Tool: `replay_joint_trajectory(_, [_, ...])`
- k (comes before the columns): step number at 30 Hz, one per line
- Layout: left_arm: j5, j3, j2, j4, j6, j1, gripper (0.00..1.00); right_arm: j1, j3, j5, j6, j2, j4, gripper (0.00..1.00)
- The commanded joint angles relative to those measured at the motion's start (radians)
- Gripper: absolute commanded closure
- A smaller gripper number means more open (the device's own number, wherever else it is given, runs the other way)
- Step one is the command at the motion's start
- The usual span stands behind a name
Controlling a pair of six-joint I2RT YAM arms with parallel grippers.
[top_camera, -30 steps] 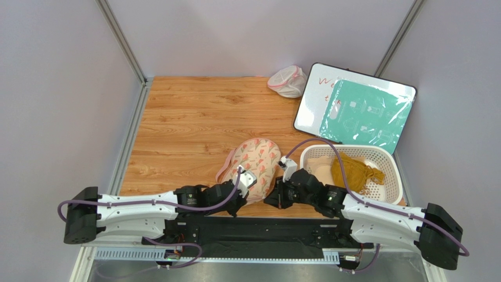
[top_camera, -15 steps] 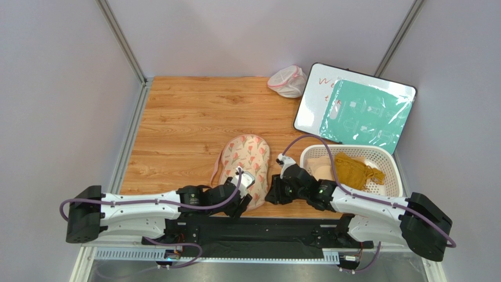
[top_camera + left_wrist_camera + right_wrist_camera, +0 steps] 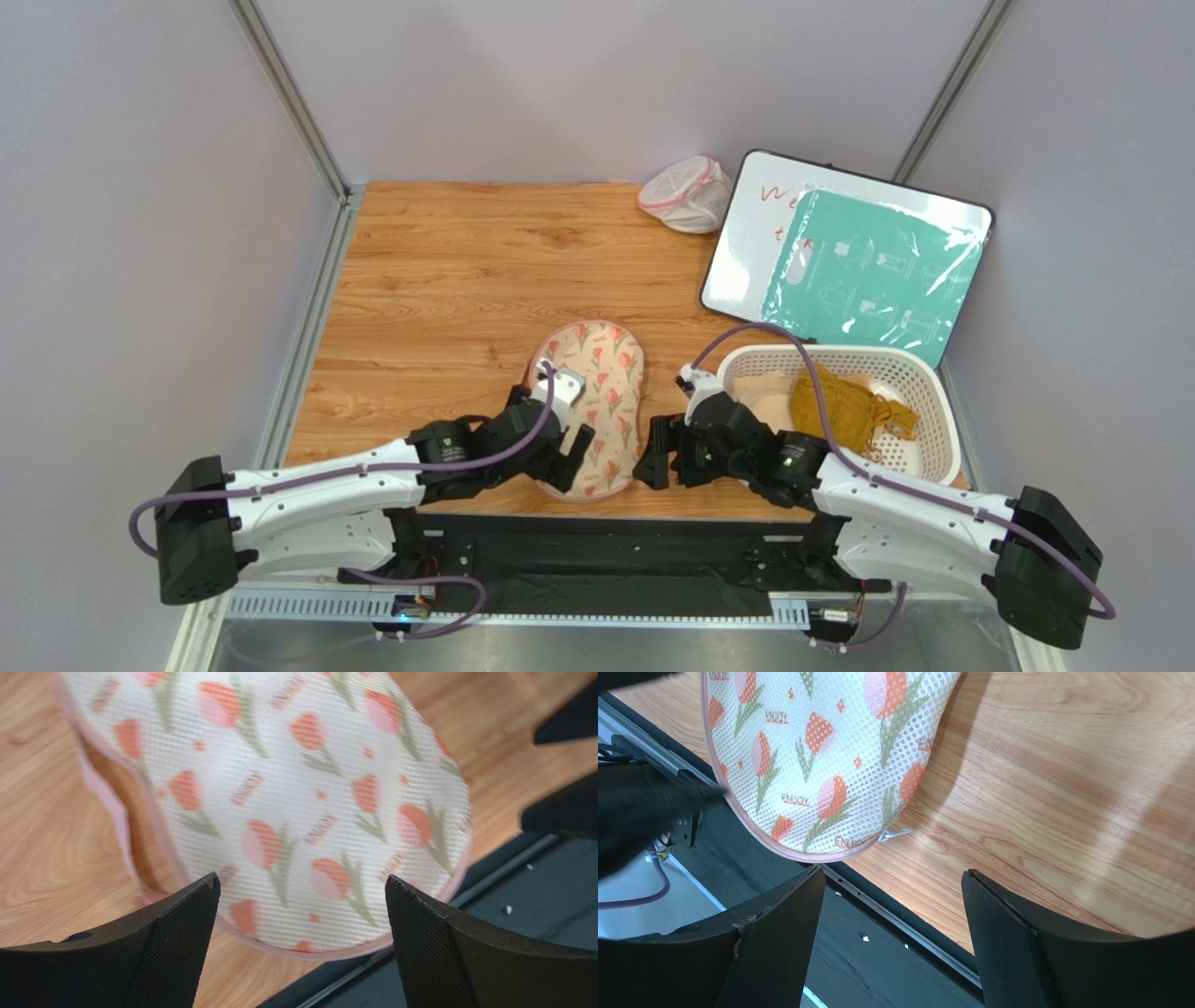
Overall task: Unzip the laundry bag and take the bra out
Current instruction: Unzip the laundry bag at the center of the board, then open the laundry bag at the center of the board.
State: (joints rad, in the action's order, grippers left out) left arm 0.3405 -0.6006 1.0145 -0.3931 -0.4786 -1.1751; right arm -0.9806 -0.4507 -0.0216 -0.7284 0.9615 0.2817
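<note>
The left fingers (image 3: 175, 945), black and finely pitted, stood wide apart and empty over the laundry bag (image 3: 295, 805). The right fingers (image 3: 1011, 945), smooth black, were also spread wide and held nothing, at the bag's near right edge. The bag, an oval cream mesh pouch with orange-pink tulips and pink edging, lay flat at the near edge of the wood-grain table (image 3: 449, 280).

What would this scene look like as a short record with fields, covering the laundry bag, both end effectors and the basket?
laundry bag: lies flat on the table, near end over the table's near edge
left end effector: open, over the bag's near end, holding nothing
right end effector: open, just right of the bag's near end, holding nothing
bra: in the basket
basket: right of the bag, holds a mustard garment and the bra
far edge: small mesh pouch, whiteboard
</note>
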Motion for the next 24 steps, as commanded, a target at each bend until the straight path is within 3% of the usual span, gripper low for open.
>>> replay_joint_trajectory(1, [-0.029, -0.028, -0.071, -0.032, -0.044, 0.138, 0.09, 0.0, -0.02, 0.02, 0.006, -0.035, 0.025, 0.22])
replay_joint_trajectory(8, [-0.05, 0.03, -0.183, -0.101, -0.089, 0.288, 0.12, -0.004, -0.037, 0.02, 0.02, -0.046, 0.022, 0.24])
replay_joint_trajectory(13, [-0.126, 0.084, -0.283, -0.121, -0.097, 0.414, 0.12, -0.085, -0.205, 0.103, 0.078, 0.031, 0.045, 0.26])
replay_joint_trajectory(19, [-0.178, 0.114, -0.34, -0.144, -0.1, 0.514, 0.12, -0.248, -0.463, 0.181, 0.175, 0.278, 0.03, 0.27])
replay_joint_trajectory(24, [-0.15, 0.114, -0.356, -0.187, -0.12, 0.531, 0.12, -0.323, -0.612, 0.199, 0.199, 0.535, 0.04, 0.35])
